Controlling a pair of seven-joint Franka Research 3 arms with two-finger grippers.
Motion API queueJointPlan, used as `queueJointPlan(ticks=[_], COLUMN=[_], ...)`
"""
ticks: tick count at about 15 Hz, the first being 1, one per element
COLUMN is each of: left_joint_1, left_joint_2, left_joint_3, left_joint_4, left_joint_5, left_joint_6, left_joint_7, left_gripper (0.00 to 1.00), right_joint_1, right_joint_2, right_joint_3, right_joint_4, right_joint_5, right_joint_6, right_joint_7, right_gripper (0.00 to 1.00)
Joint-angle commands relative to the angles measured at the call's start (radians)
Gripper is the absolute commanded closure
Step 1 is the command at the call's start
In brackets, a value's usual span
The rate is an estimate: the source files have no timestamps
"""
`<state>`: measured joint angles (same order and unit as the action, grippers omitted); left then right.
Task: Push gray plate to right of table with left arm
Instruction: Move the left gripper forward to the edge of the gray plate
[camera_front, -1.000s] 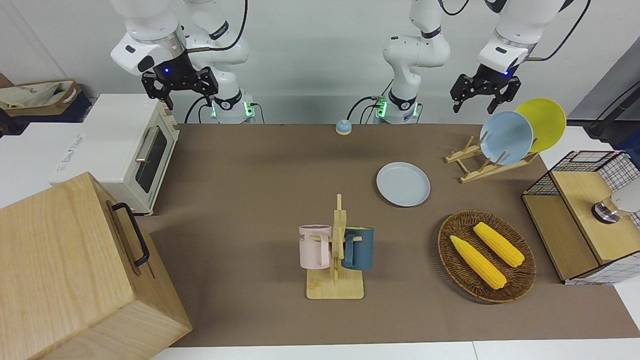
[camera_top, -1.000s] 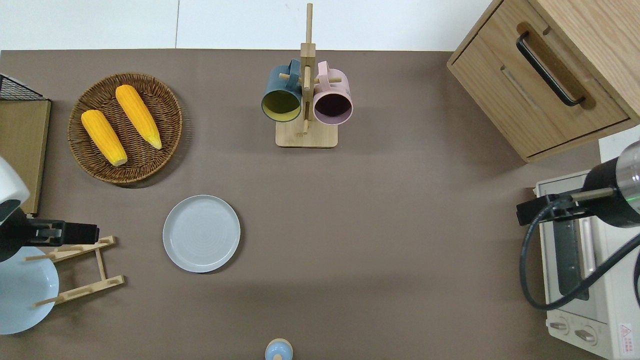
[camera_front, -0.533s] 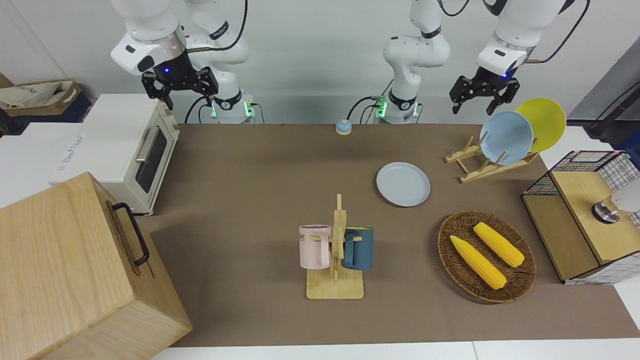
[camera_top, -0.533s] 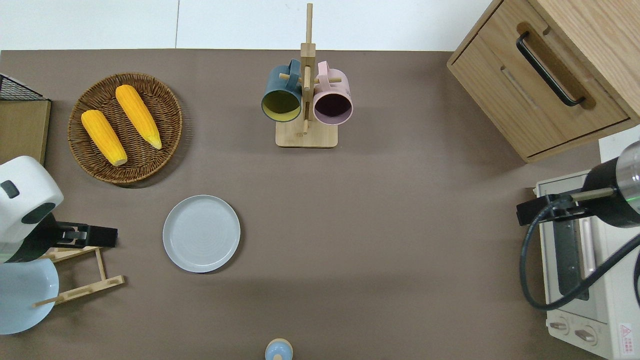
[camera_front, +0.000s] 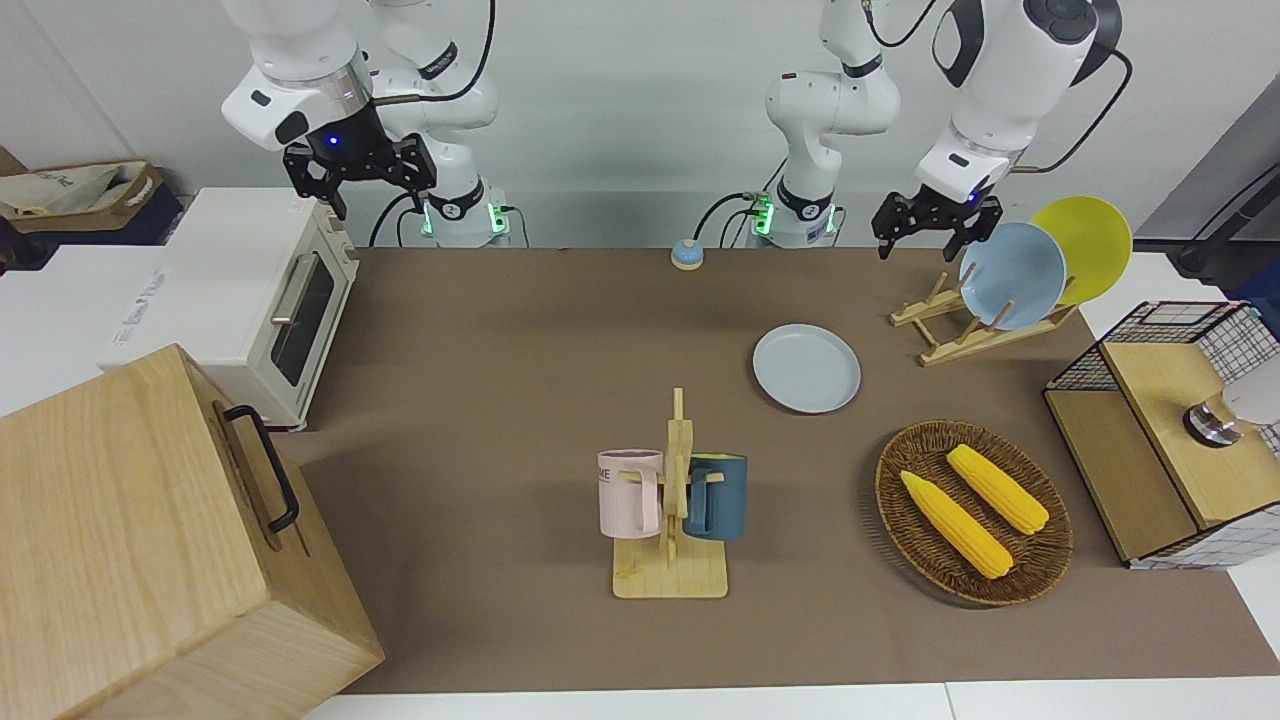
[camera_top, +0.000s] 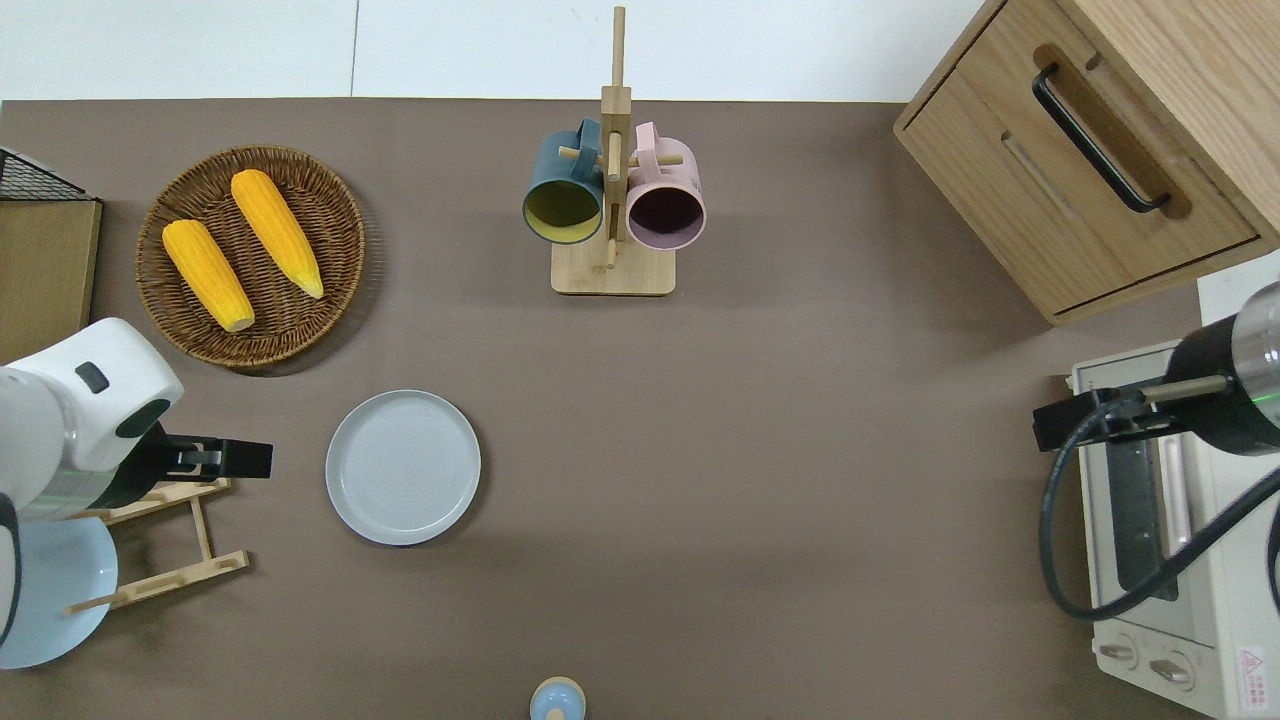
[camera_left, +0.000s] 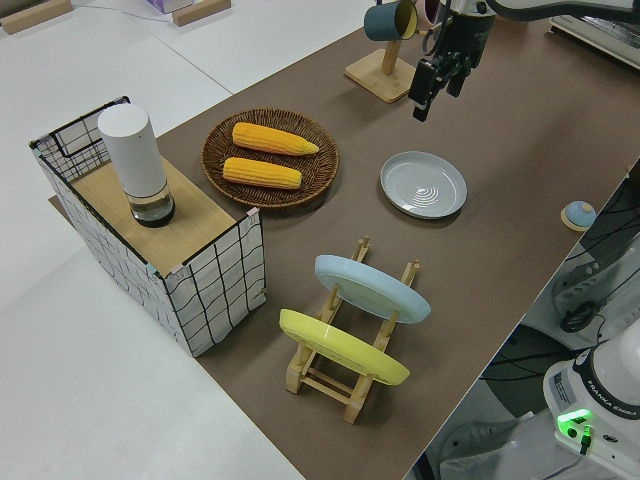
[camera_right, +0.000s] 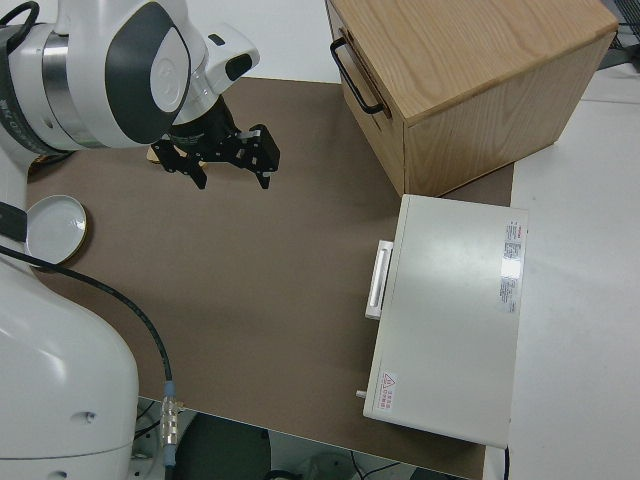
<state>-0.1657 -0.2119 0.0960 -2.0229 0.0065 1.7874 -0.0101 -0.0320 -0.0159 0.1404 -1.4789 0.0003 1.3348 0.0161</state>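
Note:
The gray plate (camera_front: 806, 368) lies flat on the brown table (camera_front: 500, 400), nearer to the robots than the corn basket; it also shows in the overhead view (camera_top: 403, 467), the left side view (camera_left: 423, 185) and the right side view (camera_right: 55, 225). My left gripper (camera_front: 922, 238) is open and empty, up in the air. In the overhead view the left gripper (camera_top: 262, 459) is over the table between the wooden plate rack and the gray plate, apart from the plate. It also shows in the left side view (camera_left: 435, 95). My right gripper (camera_front: 372, 190) is open and parked.
A wooden rack (camera_front: 960, 330) holds a sky-blue plate (camera_front: 1012, 275) and a yellow plate (camera_front: 1090, 245). A wicker basket (camera_front: 905, 535) holds two corn cobs. A mug stand (camera_front: 670, 570), a bell (camera_front: 686, 254), a toaster oven (camera_front: 250, 300), a wooden cabinet (camera_front: 150, 540) and a wire shelf (camera_front: 1170, 440) also stand here.
My left gripper has moved from over the plate rack toward the gray plate and come lower. The plate and the right arm have not moved.

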Motion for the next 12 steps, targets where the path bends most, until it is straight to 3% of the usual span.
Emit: queueJointPlan(ticks=[1, 12], left_joint_1=[-0.008, -0.006], left_joint_2=[-0.018, -0.014], left_joint_3=[0.004, 0.005], left_joint_4=[-0.095, -0.244], left_joint_5=[-0.017, -0.042], left_joint_6=[0.104, 0.308], left_joint_7=[-0.021, -0.014], left_gripper=[0.0, 0.0], right_joint_1=[-0.019, -0.019], right_joint_2=[-0.002, -0.002], right_joint_3=[0.016, 0.016], right_joint_4=[0.009, 0.009], right_joint_5=[0.004, 0.004], right_joint_6=[-0.016, -0.016], right_joint_7=[0.013, 0.013], right_gripper=[0.017, 0.017])
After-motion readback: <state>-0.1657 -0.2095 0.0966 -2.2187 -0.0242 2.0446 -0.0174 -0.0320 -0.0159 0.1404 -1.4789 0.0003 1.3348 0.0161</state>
